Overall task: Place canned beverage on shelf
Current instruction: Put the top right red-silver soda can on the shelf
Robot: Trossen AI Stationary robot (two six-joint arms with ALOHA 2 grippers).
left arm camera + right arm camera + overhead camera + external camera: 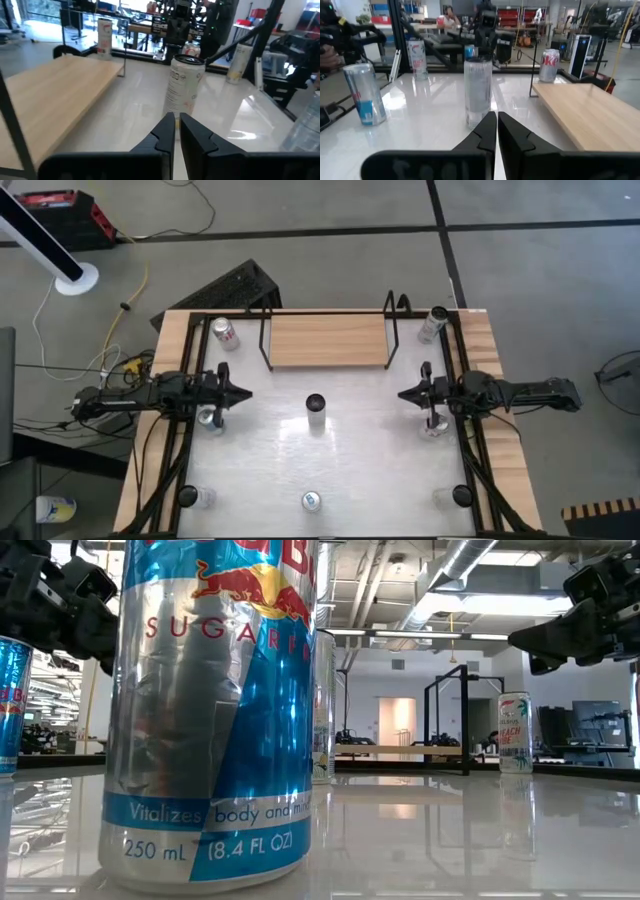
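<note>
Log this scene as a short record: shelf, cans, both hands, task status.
shelf: light-wood board in black wire frame, at table's far edge, nothing on it
centre can: slim can, upright mid-table between both hands
near can: Red Bull can, upright at front edge
left hand: shut, empty, pointing at centre can
right hand: shut, empty, pointing at centre can
status: no can on shelf yet
</note>
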